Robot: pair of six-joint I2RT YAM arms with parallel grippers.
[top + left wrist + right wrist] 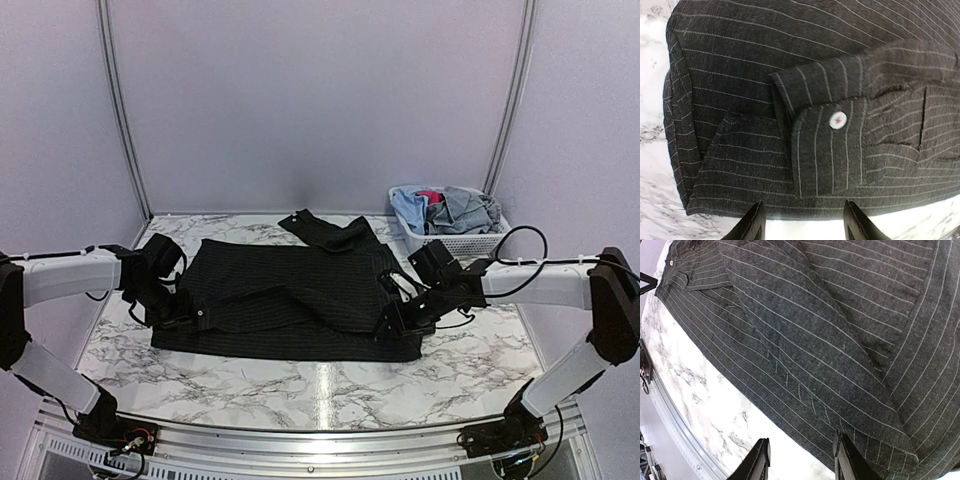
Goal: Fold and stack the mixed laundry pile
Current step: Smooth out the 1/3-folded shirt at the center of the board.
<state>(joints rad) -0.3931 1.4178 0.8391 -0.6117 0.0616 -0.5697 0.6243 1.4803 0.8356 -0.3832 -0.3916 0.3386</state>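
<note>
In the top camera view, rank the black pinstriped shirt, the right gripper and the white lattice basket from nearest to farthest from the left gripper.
1. Black pinstriped shirt: its left edge is at the left gripper.
2. Right gripper: across the shirt, at its right edge.
3. White lattice basket: at the back right.

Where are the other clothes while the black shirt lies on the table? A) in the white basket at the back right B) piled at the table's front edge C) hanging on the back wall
A: the blue and pink-red pieces are heaped in the white basket, and only the black pinstriped shirt lies spread out.
</note>
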